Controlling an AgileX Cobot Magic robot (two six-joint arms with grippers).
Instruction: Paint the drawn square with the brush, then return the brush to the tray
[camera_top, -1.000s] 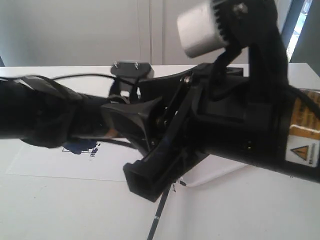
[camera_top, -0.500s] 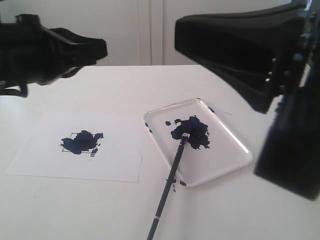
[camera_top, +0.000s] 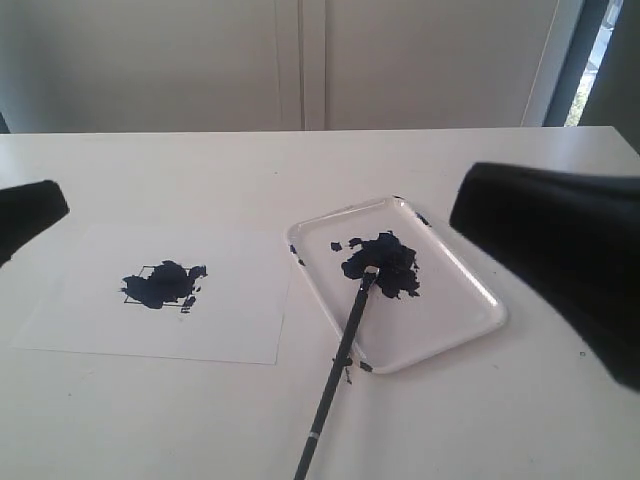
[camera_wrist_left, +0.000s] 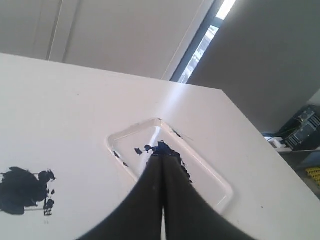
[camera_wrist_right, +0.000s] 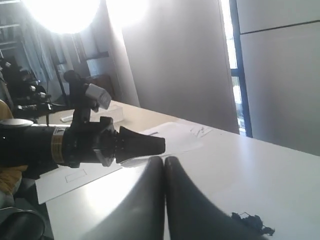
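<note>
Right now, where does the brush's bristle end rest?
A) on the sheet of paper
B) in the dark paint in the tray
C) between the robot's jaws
B: the brush lies with its tip in the paint puddle inside the tray, its handle sticking out over the rim.

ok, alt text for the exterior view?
A black brush lies unheld, bristles in the paint puddle on the tray, handle crossing the rim onto the table. Left of it, the drawn square on paper is blotched with dark paint.
</note>
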